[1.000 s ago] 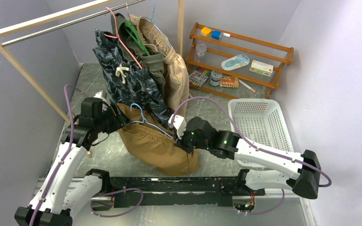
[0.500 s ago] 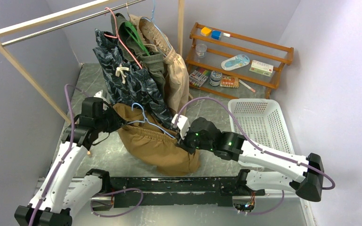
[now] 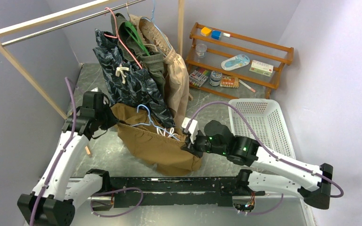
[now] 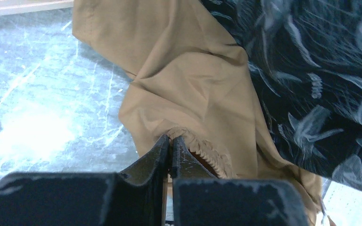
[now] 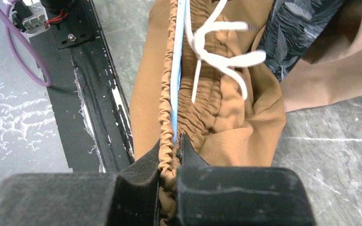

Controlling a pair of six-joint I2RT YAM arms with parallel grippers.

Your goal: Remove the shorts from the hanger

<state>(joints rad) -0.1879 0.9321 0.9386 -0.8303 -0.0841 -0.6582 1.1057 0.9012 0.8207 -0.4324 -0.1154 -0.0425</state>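
Shorts are stretching between our two grippers low over the table (image 3: 99, 150): the tan pair (image 3: 155, 146), waistband up and legs drooping onto the tabletop near our bases.

We are pinching the waistband's left end with the left gripper (image 4: 170, 141). Its jaws are pressing almost fully together, with only the gathered elastic edge between the tips.

We are gripping the right end with the right gripper (image 5: 169, 143). Its jaws are likewise squeezing nearly closed on the ruffled waistband. The hanger (image 5: 178, 70), pale blue, is running along the inside of that band down to the fingertips. Whether it is caught in the pinch as well, we cannot tell.

In the top view the hanger's hook is poking up out of the waist, well below the rail (image 3: 52, 28) and apart from it. The white drawstring (image 5: 217, 52) is lying looped across the front of the band.

Behind the tan pair, three more are hanging from the rail. The navy pair (image 3: 132, 84) is draping down against the tan waist, with the olive pair (image 3: 155, 66) and the beige pair (image 3: 176, 80) beside it. A white basket (image 3: 261, 125) is sitting on the right side of the table, and a wooden shelf (image 3: 264, 44) is standing along the far wall.
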